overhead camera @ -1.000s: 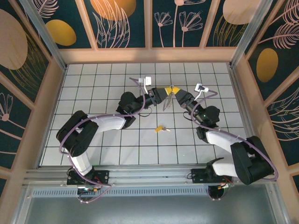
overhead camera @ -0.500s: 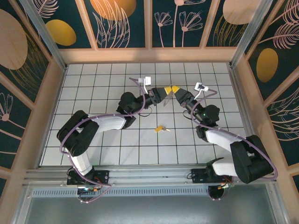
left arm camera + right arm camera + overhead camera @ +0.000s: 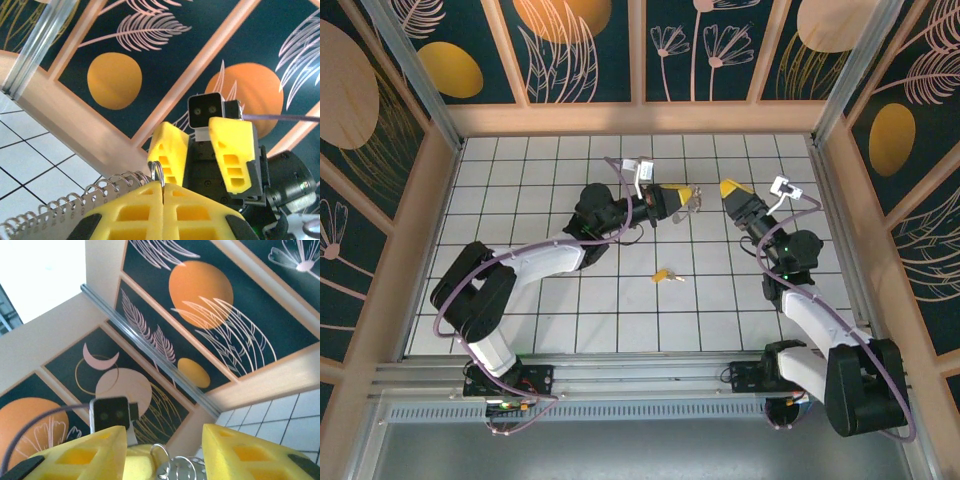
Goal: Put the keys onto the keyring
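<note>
While a yellow-headed key (image 3: 663, 275) lies loose on the tiled bench (image 3: 520, 180), the left tool (image 3: 686, 193) farther back is clenched on the keyring (image 3: 695, 205) (pinched between its yellow tips). Near it, the right tool (image 3: 730, 187) stands released, jaws apart, holding nothing.

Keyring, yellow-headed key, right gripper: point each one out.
keyring (image 3: 157, 163), left wrist view, top of the thin wire loop.
yellow-headed key (image 3: 663, 274), top external view, on its yellow head.
right gripper (image 3: 729, 187), top external view, midway between its yellow fingertips.
</note>
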